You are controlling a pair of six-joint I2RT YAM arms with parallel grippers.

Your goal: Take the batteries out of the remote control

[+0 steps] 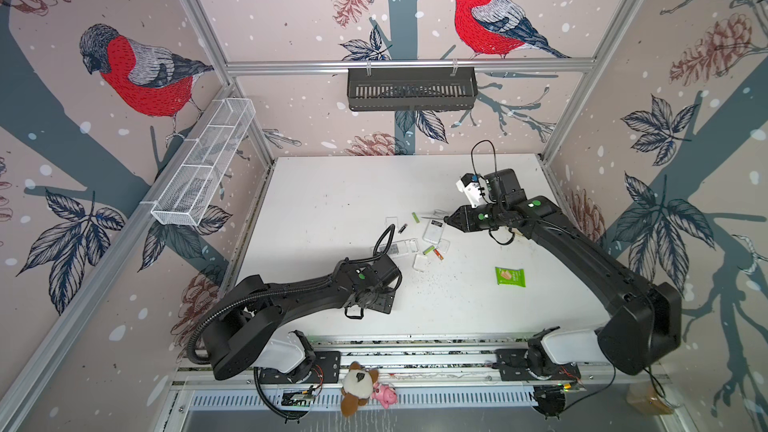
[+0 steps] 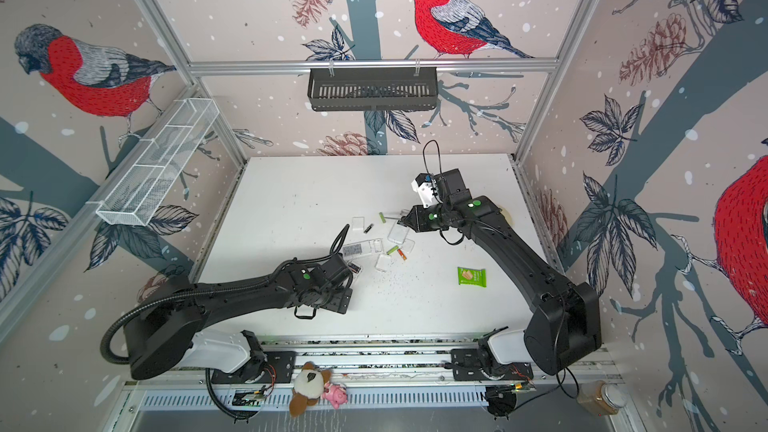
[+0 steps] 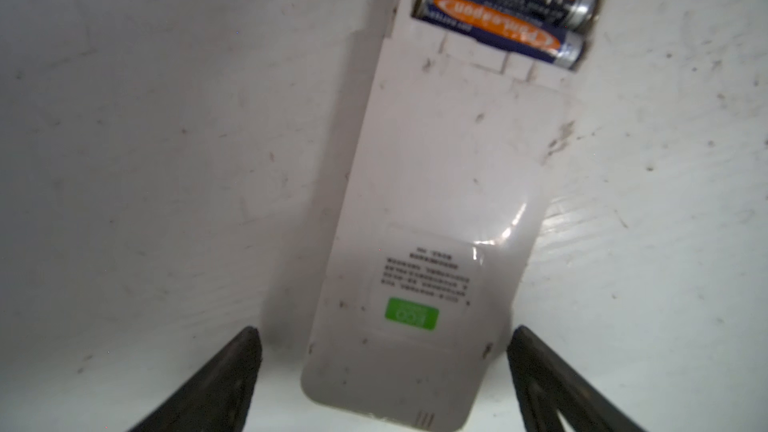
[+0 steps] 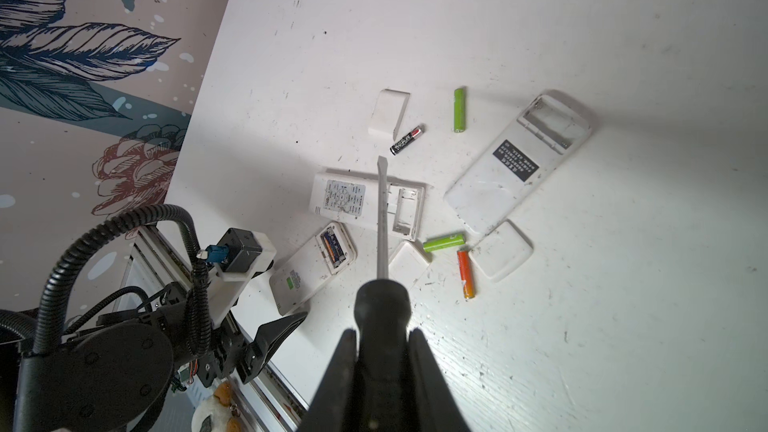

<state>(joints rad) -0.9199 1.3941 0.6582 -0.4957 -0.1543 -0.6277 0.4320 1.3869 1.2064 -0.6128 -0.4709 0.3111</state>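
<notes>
Now, the left gripper [image 3: 384, 330] stands wide open astride the bare end of a small white plastic remote [image 3: 436, 168], whose open bay holds two dark cylindrical batteries [image 3: 498, 6]. The right gripper [image 4: 382, 332] clamps a black-handled flat screwdriver [image 4: 382, 218]. Best pin the remote firmly before levering each battery out.

The white table [image 1: 332, 184], scuffed and speckled, carries 3 white remotes. The large remote [image 4: 515, 168] lies back-up with its bay open and empty, the middle remote [image 4: 345, 199] lies back-up too, and the small remote [image 4: 305, 272] lies back-up. Among them lie 3 loose covers [image 4: 388, 112], 2 lime green batteries [image 4: 459, 110], 1 orange battery [image 4: 465, 274] and 1 black battery [image 4: 406, 140]. A green packet [image 1: 510, 276] lies well apart from this cluster.
</notes>
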